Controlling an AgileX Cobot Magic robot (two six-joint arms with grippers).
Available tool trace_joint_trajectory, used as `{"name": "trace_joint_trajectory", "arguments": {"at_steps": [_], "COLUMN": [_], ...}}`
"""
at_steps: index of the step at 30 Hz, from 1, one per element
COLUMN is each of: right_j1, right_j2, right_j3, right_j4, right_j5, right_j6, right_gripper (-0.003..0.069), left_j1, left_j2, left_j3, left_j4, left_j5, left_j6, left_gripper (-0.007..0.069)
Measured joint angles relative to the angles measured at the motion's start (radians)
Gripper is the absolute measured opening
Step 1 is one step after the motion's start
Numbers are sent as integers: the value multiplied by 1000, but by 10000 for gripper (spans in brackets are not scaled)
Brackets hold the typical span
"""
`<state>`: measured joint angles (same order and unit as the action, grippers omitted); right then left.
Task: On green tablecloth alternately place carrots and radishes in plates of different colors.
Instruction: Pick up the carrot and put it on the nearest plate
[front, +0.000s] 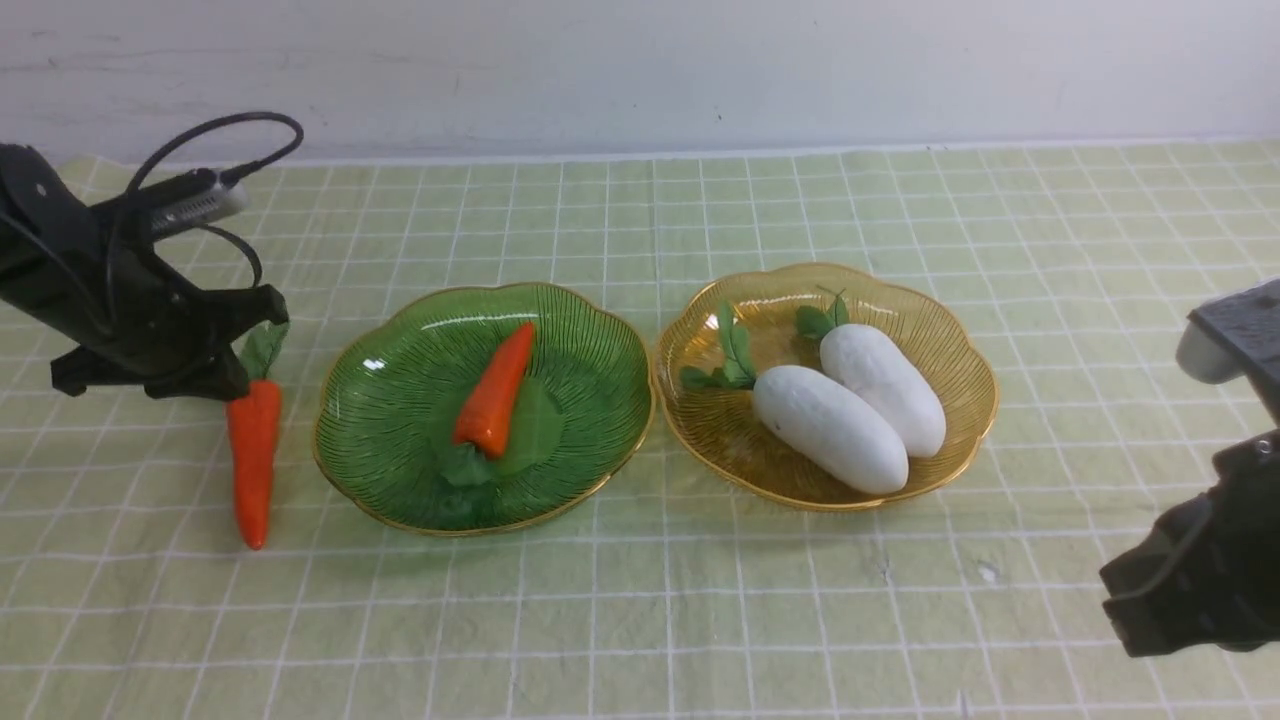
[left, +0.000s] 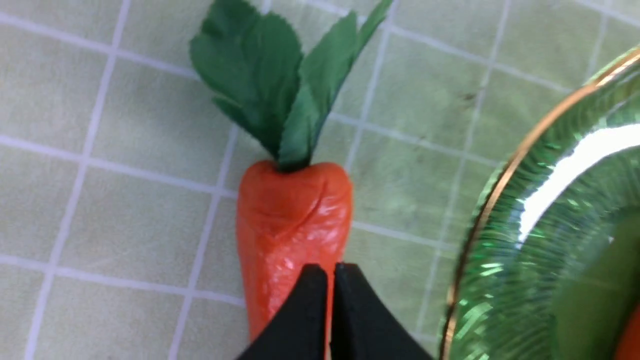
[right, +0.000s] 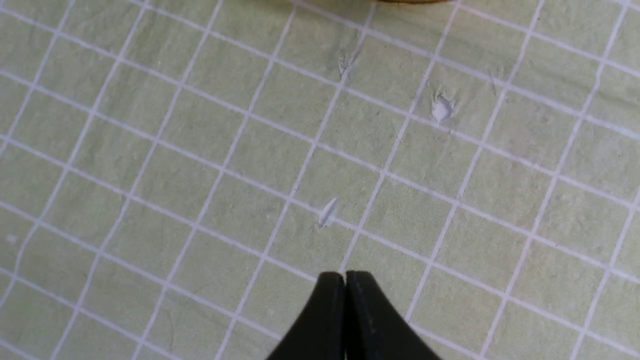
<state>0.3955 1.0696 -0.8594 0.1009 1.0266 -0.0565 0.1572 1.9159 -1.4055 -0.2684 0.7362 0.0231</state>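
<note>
One carrot (front: 252, 460) (left: 292, 215) lies on the green tablecloth (front: 700, 620) just left of the green plate (front: 580, 330) (left: 540, 250), leaves pointing away from me. My left gripper (front: 238, 385) (left: 330, 272) hovers over its thick leafy end, fingers shut against each other with nothing between them. A second carrot (front: 495, 390) rests in the green plate. Two white radishes (front: 830, 428) (front: 885, 388) lie side by side in the amber plate (front: 940, 330). My right gripper (front: 1125, 595) (right: 345, 277) hangs shut and empty over bare cloth (right: 200, 150) at the front right.
A white wall (front: 640, 70) closes off the back edge of the cloth. A black cable loop (front: 220, 130) arches above the left arm. Small white scuffs (right: 442, 107) mark the cloth in front of the amber plate.
</note>
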Motion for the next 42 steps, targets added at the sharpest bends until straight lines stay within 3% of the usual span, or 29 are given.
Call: {"name": "trace_joint_trajectory", "arguments": {"at_steps": [7,15,16,18,21,24,29,32,37,42], "right_j1": [0,0,0,0,0,0,0,0,0,0], "right_j2": [0,0,0,0,0,0,0,0,0,0], "right_j3": [0,0,0,0,0,0,0,0,0,0], "right_j4": [0,0,0,0,0,0,0,0,0,3], "right_j5": [-1,-1,-1,-1,-1,-3,-9,-15,-20,-23], "right_j6": [0,0,0,0,-2,-5,-5,-5,-4,-4], "right_gripper": [-15,-15,-15,-15,-15,-15,-15,-15,-15,-15], "left_j1": [-1,-1,-1,-1,-1,-1,-1,-1,-30,-125], "left_j2": [-1,70,96,125,162,164,161,135,77,91], "left_j3": [-52,-52,-52,-52,-53,-55,-94,-144,-201,-204], "left_j4": [8,24,24,25,30,34,107,119,24,-14], "left_j5": [114,118,114,109,107,100,176,266,406,346], "left_j6": [0,0,0,0,1,1,1,1,50,90], "left_gripper": [15,245,314,373,426,419,246,247,247,247]}}
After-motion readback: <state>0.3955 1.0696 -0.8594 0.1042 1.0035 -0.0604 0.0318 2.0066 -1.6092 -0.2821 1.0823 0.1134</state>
